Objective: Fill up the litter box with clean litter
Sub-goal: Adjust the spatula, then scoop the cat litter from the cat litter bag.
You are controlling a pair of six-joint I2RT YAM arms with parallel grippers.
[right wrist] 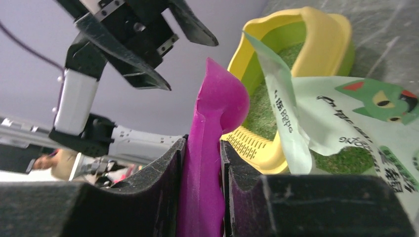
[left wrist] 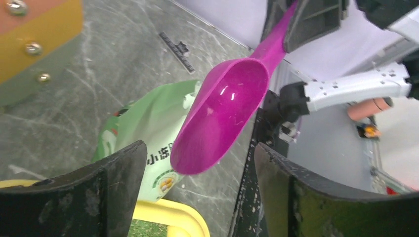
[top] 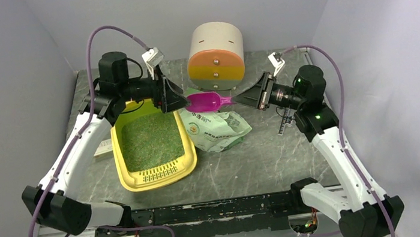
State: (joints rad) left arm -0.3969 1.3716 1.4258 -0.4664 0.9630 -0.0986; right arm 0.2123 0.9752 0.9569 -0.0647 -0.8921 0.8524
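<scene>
Two robot arms are sharing one table (top: 261, 160): the left arm (top: 73, 153) climbing the left side of the overhead frame, the right arm (top: 340, 151) climbing the right, with two purple cables (top: 90, 54) looping above them. One yellow litter box (top: 157, 174) is lying left of centre, holding a single bed of litter (top: 151, 139). One magenta scoop (top: 204, 101) is hanging at upper centre, one printed bag (top: 221, 132) is slumping just below it, and one round cabinet (top: 216, 42), showing three knobs (top: 215, 74), is standing at top centre.
</scene>
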